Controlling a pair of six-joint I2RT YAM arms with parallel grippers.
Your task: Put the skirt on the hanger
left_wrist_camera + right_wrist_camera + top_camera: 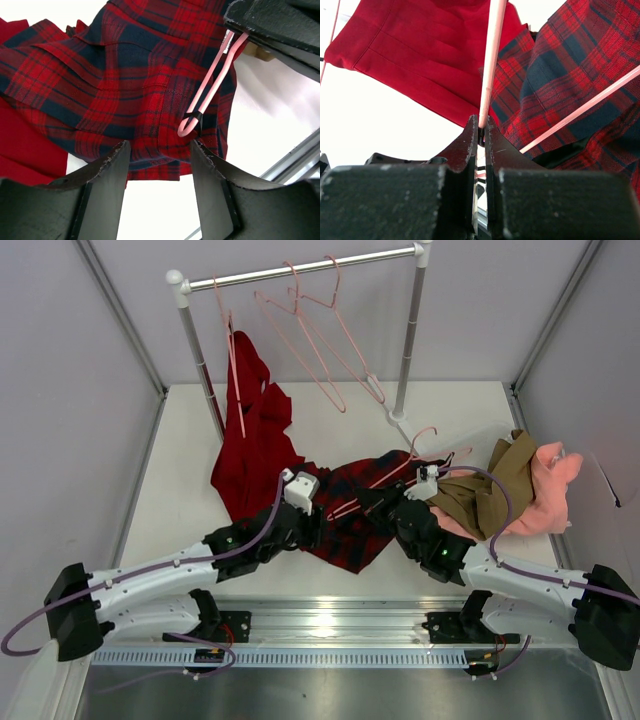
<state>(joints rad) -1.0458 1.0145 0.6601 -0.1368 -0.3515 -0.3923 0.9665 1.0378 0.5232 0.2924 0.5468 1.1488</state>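
The red and navy plaid skirt (352, 520) lies crumpled mid-table, between the two arms. The pale-pink hanger (395, 472) lies slanted across it, hook towards the rack's foot. My right gripper (375, 502) is shut on one thin bar of the hanger (490, 60), pinched at the fingertips (481, 122). My left gripper (318, 523) is at the skirt's left edge, jaws apart (160, 150). The skirt's hem (160, 172) shows just beyond its tips. The hanger's looped end (187, 127), with a black clip, rests on the plaid close to the left gripper's right finger (210, 170).
A metal clothes rack (300, 272) stands at the back with several pink hangers (320, 340). A plain red garment (255, 430) hangs from it onto the table, left of the skirt. Tan and pink clothes (520, 490) are heaped at the right. An aluminium rail (320, 620) runs along the near edge.
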